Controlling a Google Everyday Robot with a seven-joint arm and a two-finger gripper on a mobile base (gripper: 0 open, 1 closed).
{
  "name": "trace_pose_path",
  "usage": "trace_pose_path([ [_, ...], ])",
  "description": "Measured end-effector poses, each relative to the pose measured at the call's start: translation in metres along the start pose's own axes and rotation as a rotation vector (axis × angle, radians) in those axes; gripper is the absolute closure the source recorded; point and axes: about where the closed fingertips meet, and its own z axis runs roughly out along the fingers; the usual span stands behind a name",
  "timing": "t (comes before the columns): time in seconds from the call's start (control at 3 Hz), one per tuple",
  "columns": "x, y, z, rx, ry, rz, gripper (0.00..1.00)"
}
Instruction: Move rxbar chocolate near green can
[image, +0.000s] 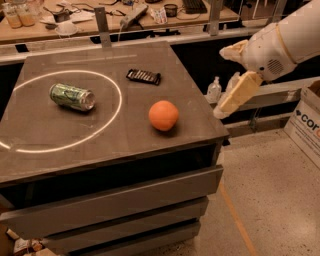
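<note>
The rxbar chocolate (144, 76) is a small dark flat bar with pale marks, lying on the dark table top toward the back middle. The green can (72, 96) lies on its side to the left, inside a white circle drawn on the table. My gripper (220, 82) hangs in the air off the table's right edge, to the right of the bar and well apart from it. Its two pale fingers (239, 91) are spread apart and hold nothing.
An orange round fruit (163, 115) sits on the table (125, 142) front right of the bar, between the gripper and the can. Bottles (213, 91) stand on a low ledge to the right. A cardboard box (306, 120) is at far right. A cluttered bench runs behind.
</note>
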Motion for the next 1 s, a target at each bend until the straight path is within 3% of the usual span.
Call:
trace_pose_path([
  [0.33, -0.0303, -0.0372, 0.059, -0.078, -0.168, -0.025, 0.0],
  [1.0, -0.0267, -0.0333, 0.0612, -0.066, -0.163, 0.013, 0.0],
])
